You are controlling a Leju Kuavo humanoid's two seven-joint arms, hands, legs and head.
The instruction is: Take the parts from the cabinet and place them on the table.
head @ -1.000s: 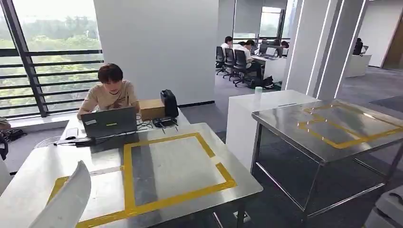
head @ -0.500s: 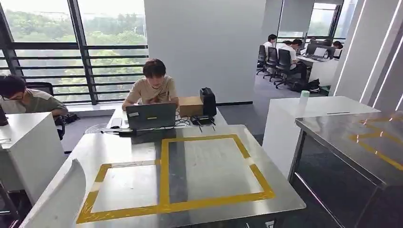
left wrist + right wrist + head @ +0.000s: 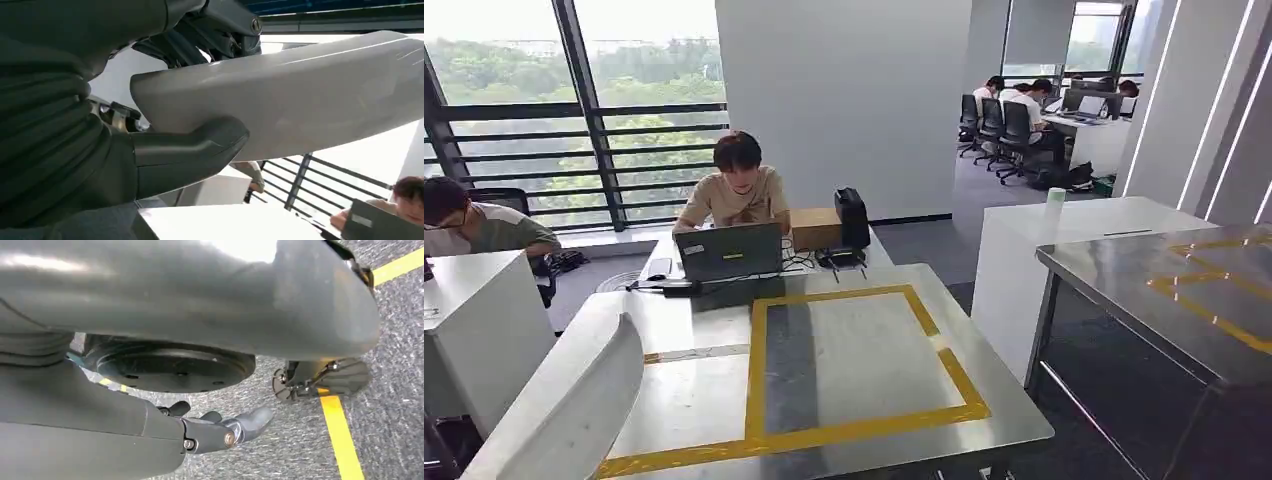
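Your left hand [image 3: 165, 160] grips the white part [image 3: 564, 410] above the taped counter's [image 3: 864, 350] near corner, while your right hand [image 3: 220, 432] hangs over the floor, fingers loosely apart, holding nothing.

There are two steel tables with yellow tape: one table [image 3: 674, 330] in the lower middle of the head picture and one second table [image 3: 1124, 270] at the right edge. I count one white part [image 3: 564, 410] at the lower left, one laptop [image 3: 729, 250], one cardboard box [image 3: 816, 228] and one black device [image 3: 852, 217] near the centre. Two persons sit close, one person [image 3: 736, 185] behind the laptop and one other person [image 3: 464, 220] at the left edge; the group at the upper right is too small to count.
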